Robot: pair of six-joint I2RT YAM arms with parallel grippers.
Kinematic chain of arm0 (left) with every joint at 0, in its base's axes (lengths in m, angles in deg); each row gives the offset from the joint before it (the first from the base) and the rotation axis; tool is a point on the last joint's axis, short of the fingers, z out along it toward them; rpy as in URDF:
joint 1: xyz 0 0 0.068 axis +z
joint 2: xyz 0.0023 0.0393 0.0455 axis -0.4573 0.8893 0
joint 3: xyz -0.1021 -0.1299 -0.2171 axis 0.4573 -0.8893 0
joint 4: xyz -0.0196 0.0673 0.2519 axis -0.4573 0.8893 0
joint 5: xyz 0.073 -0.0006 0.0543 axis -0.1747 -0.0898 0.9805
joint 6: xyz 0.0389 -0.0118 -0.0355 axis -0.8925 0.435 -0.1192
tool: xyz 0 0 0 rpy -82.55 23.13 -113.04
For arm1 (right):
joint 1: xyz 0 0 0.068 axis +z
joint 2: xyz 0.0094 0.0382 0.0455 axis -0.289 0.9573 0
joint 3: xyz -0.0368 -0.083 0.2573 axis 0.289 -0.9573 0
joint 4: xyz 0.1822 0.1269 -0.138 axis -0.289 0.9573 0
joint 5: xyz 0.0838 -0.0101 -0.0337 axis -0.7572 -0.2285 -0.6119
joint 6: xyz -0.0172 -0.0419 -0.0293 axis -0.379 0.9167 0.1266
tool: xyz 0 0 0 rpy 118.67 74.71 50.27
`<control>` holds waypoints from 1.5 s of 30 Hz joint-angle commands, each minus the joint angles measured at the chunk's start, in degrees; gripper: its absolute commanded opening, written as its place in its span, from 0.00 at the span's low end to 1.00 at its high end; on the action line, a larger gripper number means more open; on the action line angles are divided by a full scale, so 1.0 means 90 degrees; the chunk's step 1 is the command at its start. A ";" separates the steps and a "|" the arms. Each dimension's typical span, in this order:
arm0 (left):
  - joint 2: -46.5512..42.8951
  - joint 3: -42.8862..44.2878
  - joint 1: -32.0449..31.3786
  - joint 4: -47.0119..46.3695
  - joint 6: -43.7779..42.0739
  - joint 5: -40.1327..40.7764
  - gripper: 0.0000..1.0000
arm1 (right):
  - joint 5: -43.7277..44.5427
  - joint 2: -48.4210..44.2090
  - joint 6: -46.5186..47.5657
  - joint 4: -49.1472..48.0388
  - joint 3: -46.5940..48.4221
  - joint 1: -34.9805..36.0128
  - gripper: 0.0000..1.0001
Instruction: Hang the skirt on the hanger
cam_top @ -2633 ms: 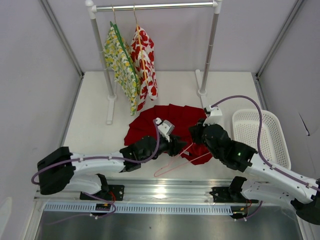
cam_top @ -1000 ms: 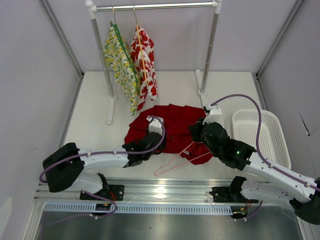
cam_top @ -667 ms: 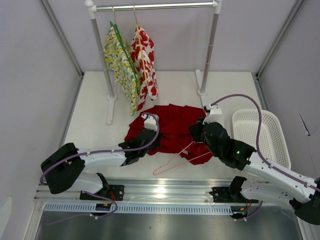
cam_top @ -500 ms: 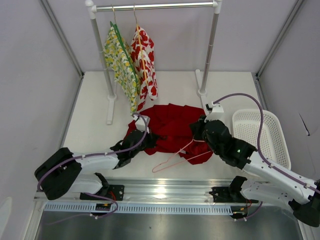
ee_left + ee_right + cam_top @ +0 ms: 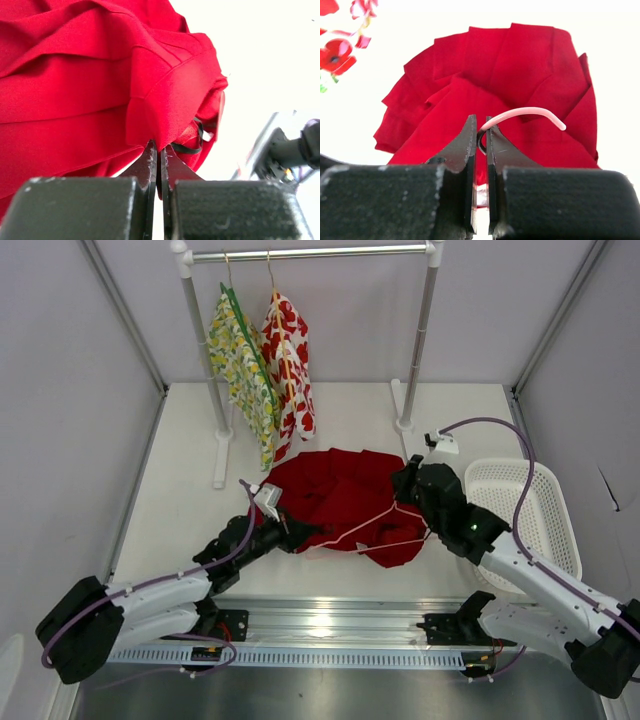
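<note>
1. Skirt [image 5: 340,490]: deep-red cloth bunched in a heap at the centre of the desk [image 5: 180,460], in front of the clothes rack [image 5: 420,330].
2. Hanger [image 5: 530,110]: pale pink wire lying across the skirt's near side.
3. Left tool [image 5: 160,152]: clenched, pinching the skirt's left hem.
4. Right tool [image 5: 480,132]: clenched on the wire at the base of the hanger's hook.
5. White basket [image 5: 520,500]: at the desk's right edge.
6. Floral garments [image 5: 260,360]: two, hanging on the rack.
</note>
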 commanded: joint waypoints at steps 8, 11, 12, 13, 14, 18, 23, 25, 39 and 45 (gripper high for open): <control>-0.1342 0.0154 0.0041 0.2831 0.0027 0.0501 0.00 | -0.0032 0.0304 0.0027 -0.0432 0.0356 -0.0572 0.00; -0.1470 0.0077 0.0041 0.3164 0.0164 0.0921 0.00 | -0.0101 0.0382 -0.0032 -0.0451 0.0415 -0.0601 0.00; -0.1450 0.0076 0.0041 0.3165 0.0144 0.0912 0.00 | -0.0091 0.0402 -0.0051 -0.0451 0.0425 -0.0601 0.00; -0.1440 0.0057 0.0041 0.3165 0.0164 0.0912 0.00 | -0.0062 0.0412 -0.0081 -0.0461 0.0415 -0.0601 0.00; -0.1431 0.0066 0.0041 0.3175 0.0173 0.0912 0.00 | -0.0004 0.0441 -0.0110 -0.0461 0.0405 -0.0601 0.00; -0.1362 0.0173 0.0041 0.3497 0.0193 0.1165 0.00 | 0.0387 0.0626 -0.0110 -0.0490 0.0454 -0.0679 0.00; -0.1216 0.0359 0.0041 0.3644 0.0242 0.1253 0.00 | 0.0553 0.1046 -0.0110 -0.0471 0.0747 -0.0894 0.00; -0.1216 0.0398 0.0041 0.3818 0.0223 0.1253 0.00 | 0.0622 0.1202 -0.0120 -0.0461 0.0776 -0.0894 0.00; -0.1353 0.0867 -0.0105 0.3370 -0.0529 0.0960 0.36 | 0.0807 0.1691 -0.0452 -0.0471 0.0591 -0.0865 0.00; -0.1421 0.1160 -0.0417 0.3614 -0.0744 0.1525 0.47 | 0.0856 0.1818 -0.0520 -0.0490 0.0610 -0.0845 0.00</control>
